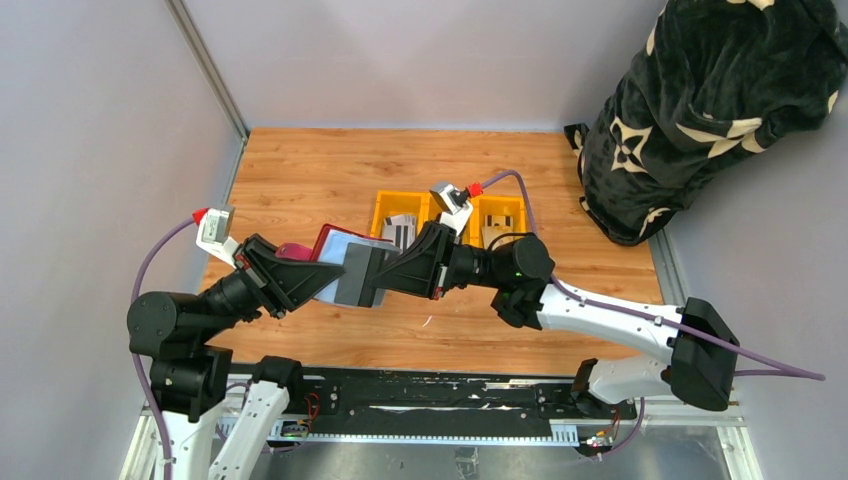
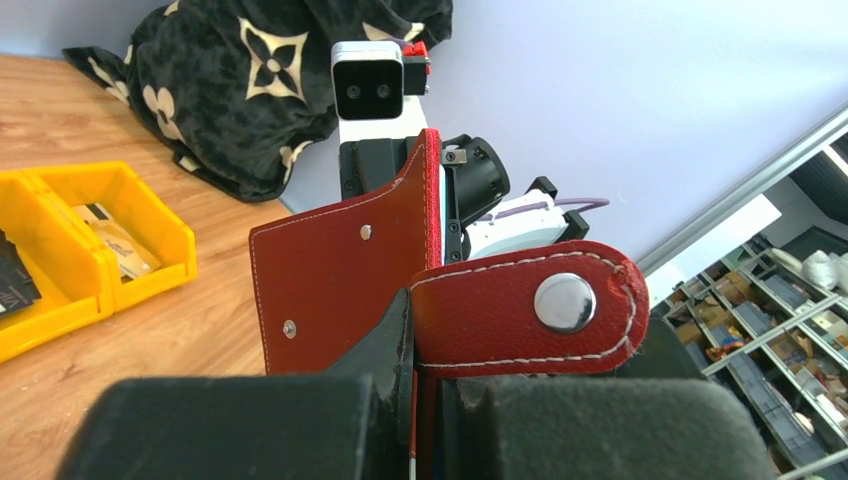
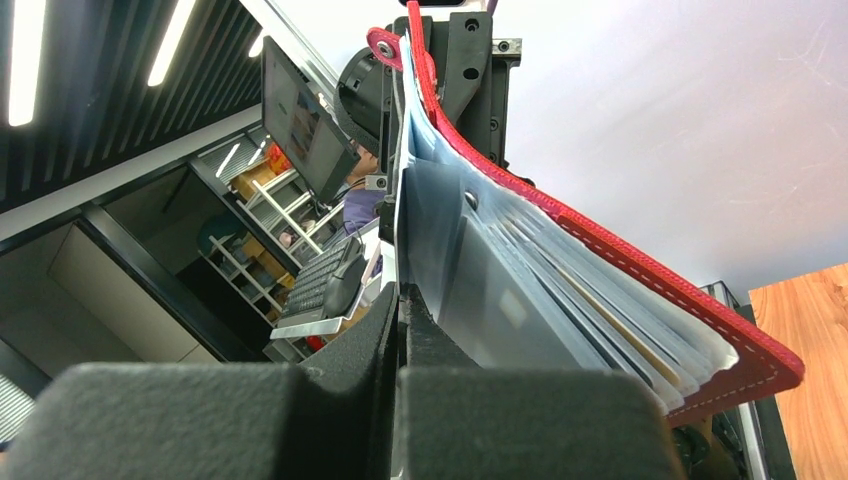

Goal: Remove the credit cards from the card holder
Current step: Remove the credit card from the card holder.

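Wooden tabletop [image 1: 300, 170]. At its 2 o'clock stands a black blanket [image 1: 700, 110] with cream star-and-flower monograms. A yellow bin [image 1: 383, 205] sits at 12 o'clock of centre. The dark red card holder [image 1: 352, 270], white-stitched with a snap tab, is held open above the centre. The left pincer [image 2: 415, 400] is clamped on its cover from 9 o'clock, and the right pincer [image 3: 398, 350] on a pale blue sleeve from 3 o'clock. Credit cards [image 1: 400, 228] lie in the bin, their print too small to read.

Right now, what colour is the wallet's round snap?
The round metal snap is shiny silver; left wrist view shows it best.
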You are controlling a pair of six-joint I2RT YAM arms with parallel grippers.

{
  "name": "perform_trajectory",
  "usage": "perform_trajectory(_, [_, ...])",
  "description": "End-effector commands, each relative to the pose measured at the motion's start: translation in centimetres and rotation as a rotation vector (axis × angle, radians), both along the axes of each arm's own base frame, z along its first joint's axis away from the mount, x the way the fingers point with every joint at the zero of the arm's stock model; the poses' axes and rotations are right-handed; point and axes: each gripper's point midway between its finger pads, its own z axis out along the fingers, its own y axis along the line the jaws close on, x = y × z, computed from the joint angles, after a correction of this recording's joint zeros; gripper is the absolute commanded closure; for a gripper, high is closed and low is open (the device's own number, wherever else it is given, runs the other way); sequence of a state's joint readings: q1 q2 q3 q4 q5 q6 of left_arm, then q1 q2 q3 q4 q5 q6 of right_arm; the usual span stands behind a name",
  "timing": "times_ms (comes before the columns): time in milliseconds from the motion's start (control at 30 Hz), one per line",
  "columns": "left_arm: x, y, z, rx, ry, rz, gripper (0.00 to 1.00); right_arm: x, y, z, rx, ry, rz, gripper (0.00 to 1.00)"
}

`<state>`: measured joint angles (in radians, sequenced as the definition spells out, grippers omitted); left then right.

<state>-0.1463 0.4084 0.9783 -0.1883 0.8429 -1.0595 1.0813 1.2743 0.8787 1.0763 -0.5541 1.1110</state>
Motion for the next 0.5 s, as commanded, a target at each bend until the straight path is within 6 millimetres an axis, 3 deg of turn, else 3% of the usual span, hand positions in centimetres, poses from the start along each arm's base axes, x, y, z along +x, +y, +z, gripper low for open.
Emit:
perform_trajectory(0, [-0.3,0.1,1.3,-0.013,-0.038,0.011,1.00,-0.7,-1.3,1.2,0.061,-0.030,0.001,1.00])
perform_trajectory(233, [0.7,0.4,0.5,0.016,-0.059,0.055,1.00,-0.3,-1.5,1.3,0.048,-0.022,-0.002,1.00])
perform_trajectory(467, [2.4,2.0,-0.4,0.144,-0.131,0.224,1.00,4.4,-5.0,-3.0,-0.130,0.049,-0.166,1.00])
